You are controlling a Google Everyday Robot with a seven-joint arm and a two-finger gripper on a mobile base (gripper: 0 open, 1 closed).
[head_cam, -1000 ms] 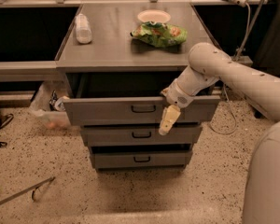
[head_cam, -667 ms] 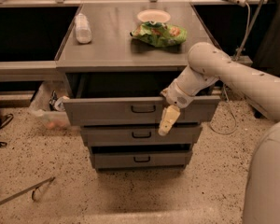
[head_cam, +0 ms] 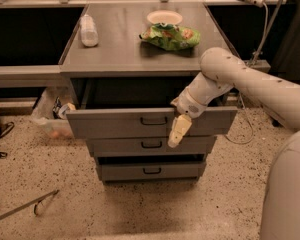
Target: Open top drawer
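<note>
Top drawer: we are looking at a wide grey metal drawer (head_cam: 105,124), the widest and tallest-fronted of three. It is standing pulled out from under a grey tabletop (head_cam: 125,54), with a dark gap showing behind its front.
Handle: a small black loop (head_cam: 153,120) is sitting at the centre of the front.
Gripper: the cream gripper (head_cam: 176,134) is hanging tip-down against the drawer front, just right of the handle. Its tip is reaching over the middle drawer (head_cam: 120,146).
Jaws: they are wide apart. The handle is showing free just to their left.
Arm: the pale arm (head_cam: 250,81) is coming in from the right, crossing the drawer's right end.
Edges: the front is jutting out past both lower drawers, and its left end is overhanging near a clear bin (head_cam: 47,121) on the floor.
Open room: speckled floor (head_cam: 140,209) is stretching in front of the cabinet, with a thin rod (head_cam: 25,206) lying at lower left. The robot's body (head_cam: 287,194) is filling the lower right.
Tabletop: a bottle (head_cam: 88,30), a white bowl (head_cam: 164,17) and a green bag (head_cam: 170,35) are sitting back from the front edge.
</note>
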